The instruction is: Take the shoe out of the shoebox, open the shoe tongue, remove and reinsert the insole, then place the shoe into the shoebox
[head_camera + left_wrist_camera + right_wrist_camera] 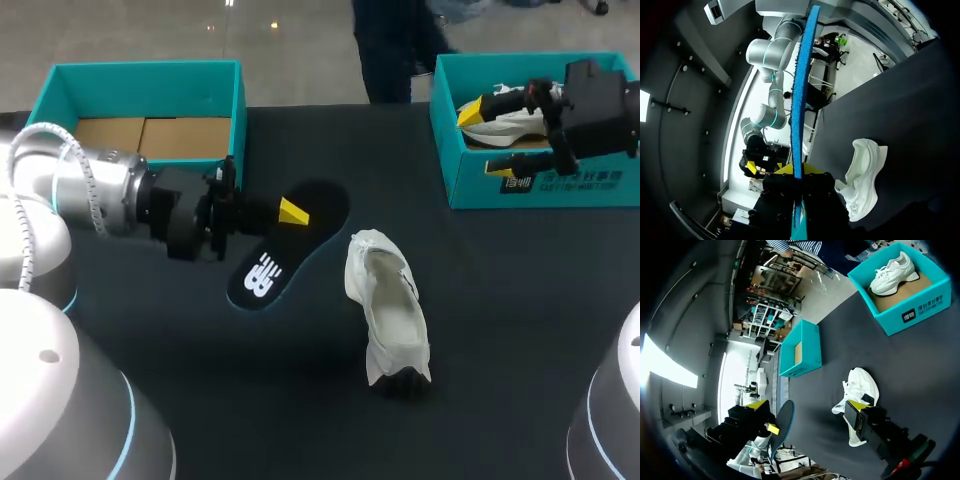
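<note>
A black insole point(285, 248) with a white logo hangs over the dark table, pinched at one side by my left gripper point(285, 212), which is shut on it. In the left wrist view the insole point(800, 100) shows edge on, its blue edge running out from between the fingers. The white shoe point(388, 312) lies on the table just right of the insole, opening upward; it also shows as the shoe point(863, 180) and the shoe point(856, 392). My right gripper point(490, 105) hangs open above the right-hand teal shoebox point(520, 178), holding nothing.
A second white shoe point(512, 126) lies in the right shoebox. An empty teal shoebox point(238, 110) with a cardboard floor stands at the back left. The dark table point(500, 300) stretches bare in front of and to the right of the shoe.
</note>
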Tool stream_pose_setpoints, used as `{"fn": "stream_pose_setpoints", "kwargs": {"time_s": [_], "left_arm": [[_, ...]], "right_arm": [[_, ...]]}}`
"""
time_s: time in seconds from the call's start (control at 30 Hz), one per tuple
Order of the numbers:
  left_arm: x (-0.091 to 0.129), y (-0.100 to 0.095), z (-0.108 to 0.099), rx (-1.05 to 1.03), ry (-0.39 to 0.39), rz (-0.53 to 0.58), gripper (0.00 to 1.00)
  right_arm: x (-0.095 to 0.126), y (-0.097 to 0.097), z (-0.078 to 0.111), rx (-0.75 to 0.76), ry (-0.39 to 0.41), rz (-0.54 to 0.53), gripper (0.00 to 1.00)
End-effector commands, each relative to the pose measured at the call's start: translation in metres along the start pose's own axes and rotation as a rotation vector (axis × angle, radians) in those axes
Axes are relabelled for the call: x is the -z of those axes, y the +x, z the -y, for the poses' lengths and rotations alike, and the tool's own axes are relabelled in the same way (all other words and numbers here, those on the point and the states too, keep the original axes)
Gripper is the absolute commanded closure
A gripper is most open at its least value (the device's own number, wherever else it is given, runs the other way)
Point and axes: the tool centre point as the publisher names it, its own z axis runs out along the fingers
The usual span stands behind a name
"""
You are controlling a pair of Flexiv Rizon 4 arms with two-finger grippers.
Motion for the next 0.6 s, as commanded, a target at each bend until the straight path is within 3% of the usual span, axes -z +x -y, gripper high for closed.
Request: {"fn": "stream_pose_setpoints", "kwargs": {"time_s": [0.03, 0.37, 0.6], "left_arm": [[-0.006, -0.005, 0.007, 0.007, 0.009, -0.005, 1.0], [-0.025, -0.006, 0.03, 0.063, 0.055, -0.03, 1.0], [-0.021, 0.0, 0.041, 0.093, 0.048, -0.043, 1.0]], "right_arm": [[0.014, 0.008, -0.001, 0.018, 0.025, 0.104, 0.0], [0.053, 0.013, 0.008, 0.106, 0.031, 0.464, 0.0], [0.085, 0.016, 0.013, 0.144, 0.06, 0.569, 0.0]]}}
